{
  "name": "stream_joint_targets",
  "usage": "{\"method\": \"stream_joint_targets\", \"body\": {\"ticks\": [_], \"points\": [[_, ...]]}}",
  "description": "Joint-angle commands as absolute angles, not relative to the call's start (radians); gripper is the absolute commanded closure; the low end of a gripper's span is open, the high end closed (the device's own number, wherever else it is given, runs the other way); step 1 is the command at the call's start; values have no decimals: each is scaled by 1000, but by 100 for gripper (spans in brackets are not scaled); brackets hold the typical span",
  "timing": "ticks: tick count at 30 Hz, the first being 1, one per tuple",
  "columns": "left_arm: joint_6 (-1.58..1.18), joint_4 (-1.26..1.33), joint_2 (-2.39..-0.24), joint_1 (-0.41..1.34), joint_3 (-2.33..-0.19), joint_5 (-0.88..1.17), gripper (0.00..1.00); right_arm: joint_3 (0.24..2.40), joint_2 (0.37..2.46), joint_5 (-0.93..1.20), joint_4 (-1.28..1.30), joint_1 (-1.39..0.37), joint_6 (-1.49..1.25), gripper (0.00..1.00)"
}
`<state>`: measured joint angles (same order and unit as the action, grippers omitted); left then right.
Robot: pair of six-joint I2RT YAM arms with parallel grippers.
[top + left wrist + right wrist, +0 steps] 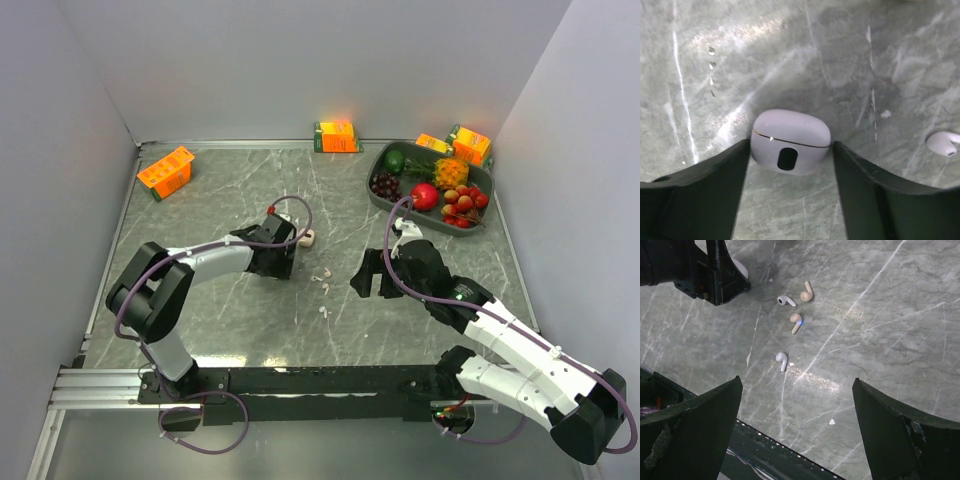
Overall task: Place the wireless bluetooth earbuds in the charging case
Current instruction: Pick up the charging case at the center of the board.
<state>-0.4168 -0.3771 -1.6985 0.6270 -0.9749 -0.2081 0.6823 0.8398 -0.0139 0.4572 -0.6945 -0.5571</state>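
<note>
The left fingers [791,150] stand one on each side of the case [790,140]. They are very near its sides, but I cannot tell if they squeeze it or only sit beside it. The right fingers [796,382] are spread wide with nothing between them. They hang above the tabletop [880,315].

The case is small, white and round. It sits on the tabletop with its lid shut, and you can see the thin line where the lid meets the bottom. The four earbuds [796,322] lie on the bare tabletop. They are near each other, between the left fingers and the right fingers. None is in the case.

I think the step now is to get the case ready, since no earbud can go in while the lid is down. To do it well, the left fingers should hold only the bottom part, below the lid line, so the lid can swing up. The hold should be gentle, as the smooth round shell may slip out. The right fingers need to close a lot to pick up an earbud, as each one is tiny. Take one at a time and do not bump the others.
</note>
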Motion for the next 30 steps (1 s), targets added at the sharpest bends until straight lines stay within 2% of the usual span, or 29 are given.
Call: {"method": "stream_joint_targets", "body": {"ticks": [1,5,8,9,12,15,19,23,27,29,30], "points": [[-437,-419,-1692,647,-928,-201,33,689,830,-11,428,-701,-569,0],[-426,-422,-1704,647,-933,-193,46,690,828,-12,434,-701,-568,0],[-417,-420,-1697,647,-928,-193,65,689,819,-20,439,-701,-568,0],[-417,-419,-1694,647,-927,-196,80,690,818,-20,443,-701,-568,0],[-420,-399,-1643,647,-905,-183,99,709,810,-18,452,-701,-565,0],[-422,-324,-1531,655,-864,-155,99,761,811,-18,479,-699,-551,0],[-410,-85,-1306,692,-744,-43,99,868,873,66,514,-703,-506,0],[-396,293,-1050,748,-528,11,99,975,923,118,548,-724,-445,0],[-316,518,-937,866,-387,21,99,999,942,117,554,-745,-417,1],[-229,612,-902,888,-307,136,99,1006,963,144,557,-747,-416,3],[-213,668,-896,917,-289,118,99,1008,971,156,549,-753,-417,5]]}}
